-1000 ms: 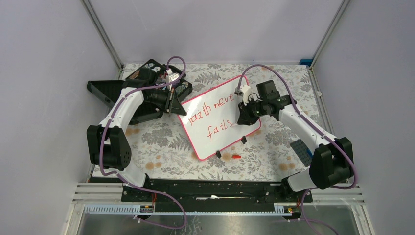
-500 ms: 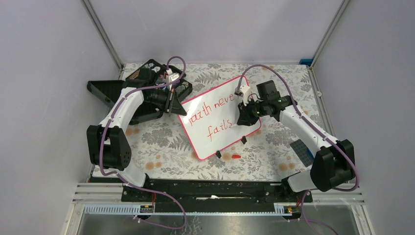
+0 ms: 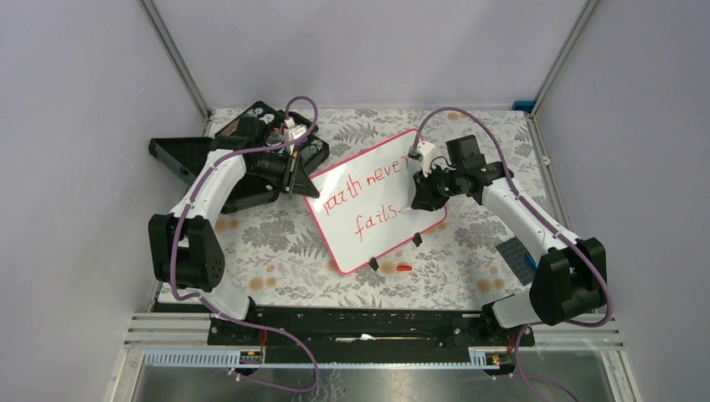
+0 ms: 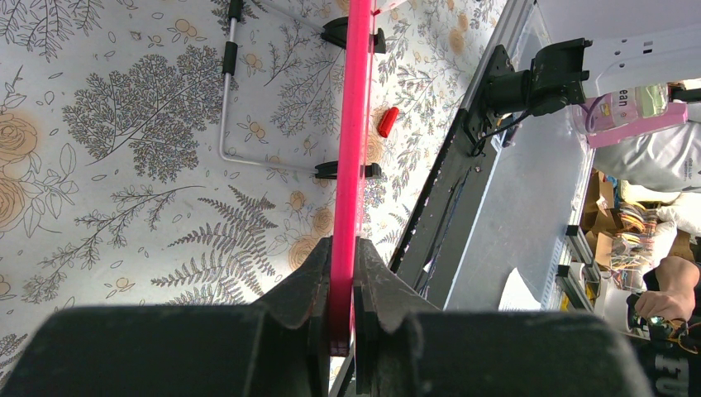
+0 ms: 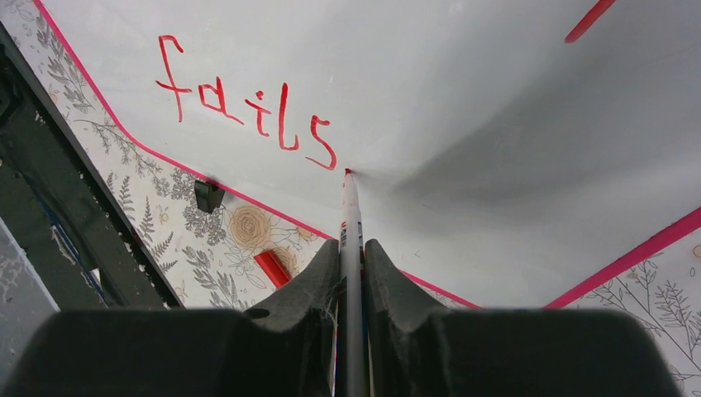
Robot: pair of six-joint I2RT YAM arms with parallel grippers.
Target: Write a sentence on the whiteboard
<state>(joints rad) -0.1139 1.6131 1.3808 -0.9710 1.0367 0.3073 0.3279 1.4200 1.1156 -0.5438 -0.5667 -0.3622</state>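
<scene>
Two claws: you have both closed on something, one on the board and one on a pen.
Left claw (image 4: 340,252): your fingers pinch the red-pink rim of the whiteboard (image 3: 362,251) at its left corner, with the rim running straight up between them in the left wrist view.
Right claw (image 5: 350,248): you grip a marker (image 5: 350,215) narrowly between the fingers, and its red tip touches the white surface just after the "s" of "fails".
Whiteboard: it sits at the middle of the table (image 3: 276,243), turned at an angle to the table edges, with its right corner under your right claw.
Writing: you see two red lines, the upper reading "faith never" and the lower reading "fails".
Clip feet: two black clips (image 3: 374,265) grip the board's near rim, and a thin wire stand (image 4: 225,107) joins them behind the board.
Red cap (image 3: 404,268): it lies on the table just beside the board's near rim, between the two clips and apart from both.
Black case (image 3: 177,152): it lies open at the far left corner of the table, behind your left arm.
</scene>
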